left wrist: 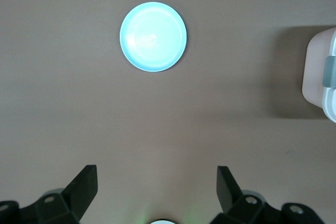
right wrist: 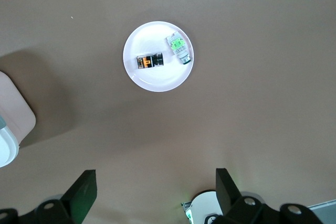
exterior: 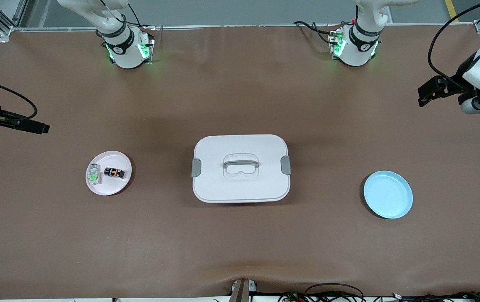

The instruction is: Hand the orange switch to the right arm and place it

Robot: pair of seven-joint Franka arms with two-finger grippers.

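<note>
The orange switch (exterior: 114, 172) is a tiny black block with an orange band. It lies on a small white plate (exterior: 110, 187) toward the right arm's end of the table, beside a whitish piece with green marks (exterior: 94, 175). The right wrist view shows the switch (right wrist: 150, 61) on the plate (right wrist: 157, 81). My right gripper (exterior: 42, 127) hangs open and empty over bare table at that end; its own view shows it (right wrist: 155, 190) apart from the plate. My left gripper (exterior: 425, 95) hangs open and empty over bare table at the left arm's end, also seen in the left wrist view (left wrist: 156, 190).
A white lidded box (exterior: 240, 184) with a handle and grey clips stands mid-table. A light blue plate (exterior: 388, 194) with nothing on it lies toward the left arm's end, also in the left wrist view (left wrist: 153, 36). The brown mat lies bare around them.
</note>
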